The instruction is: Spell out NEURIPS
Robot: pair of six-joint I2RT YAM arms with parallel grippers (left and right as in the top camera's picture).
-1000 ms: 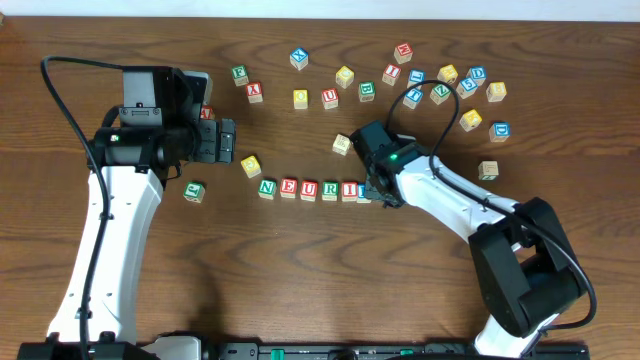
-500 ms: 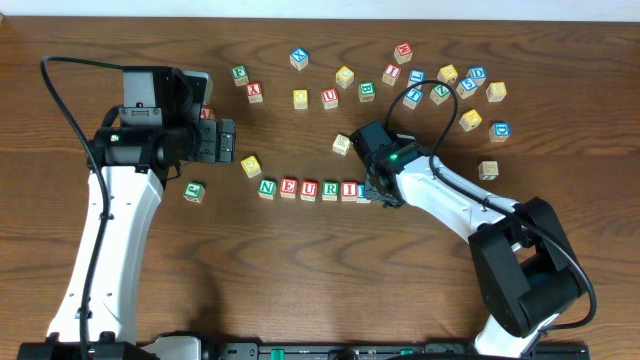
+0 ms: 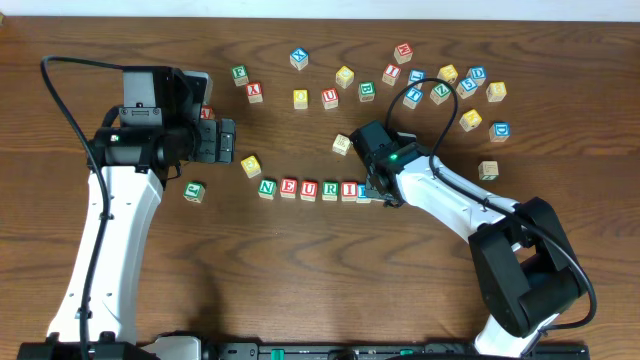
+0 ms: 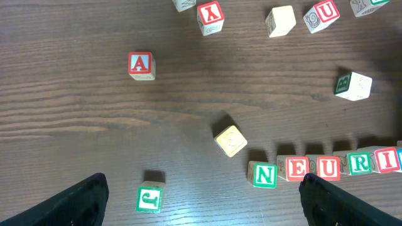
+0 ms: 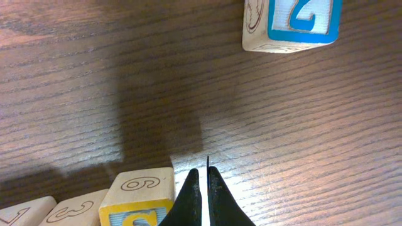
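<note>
Overhead view: row of blocks point(image 3: 310, 188) reads N, E, U, R, I; a yellow S is set down at the right end.
Right gripper point(image 5: 203, 172): shut tight, holding nothing, tips just beside the yellow-lettered end block point(image 5: 137, 199) at the row's right end.
Left gripper point(image 3: 230, 142): wide open, empty, up-left of the row.
Risk: the closed tips could clip the end block on pulling away, twisting it or skewing the row.

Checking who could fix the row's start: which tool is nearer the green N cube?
Left. The left tool hangs just up-left of the green N cube in the overhead view; the right tool is at the letter row's far end.
</note>
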